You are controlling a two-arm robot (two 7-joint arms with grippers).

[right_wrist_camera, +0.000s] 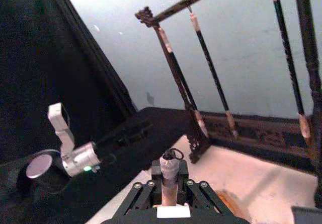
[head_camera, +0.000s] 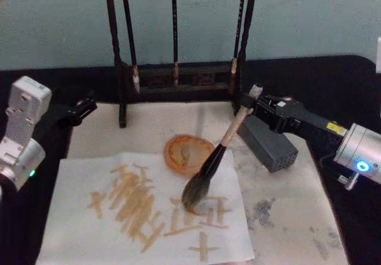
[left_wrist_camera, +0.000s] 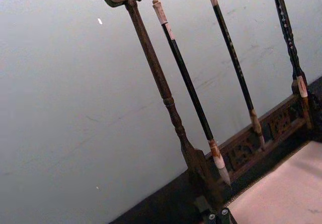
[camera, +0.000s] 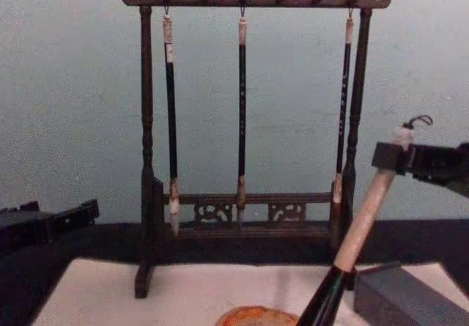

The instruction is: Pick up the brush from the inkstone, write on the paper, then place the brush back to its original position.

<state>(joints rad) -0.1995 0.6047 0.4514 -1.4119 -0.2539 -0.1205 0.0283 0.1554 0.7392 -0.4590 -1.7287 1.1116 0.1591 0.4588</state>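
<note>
Brush (head_camera: 217,156) upper handle between right gripper (head_camera: 253,100) jaws

No legible brand found. The paper (head_camera: 71,217) carries tan brushed strokes (head_camera: 134,202) from its centre to its near right corner; the character 十 can be made out. Fine markings on the slim hanging brushes (camera: 242,121) and a yellow label (head_camera: 335,128) on the right arm (head_camera: 309,122) are too small to read.
</note>
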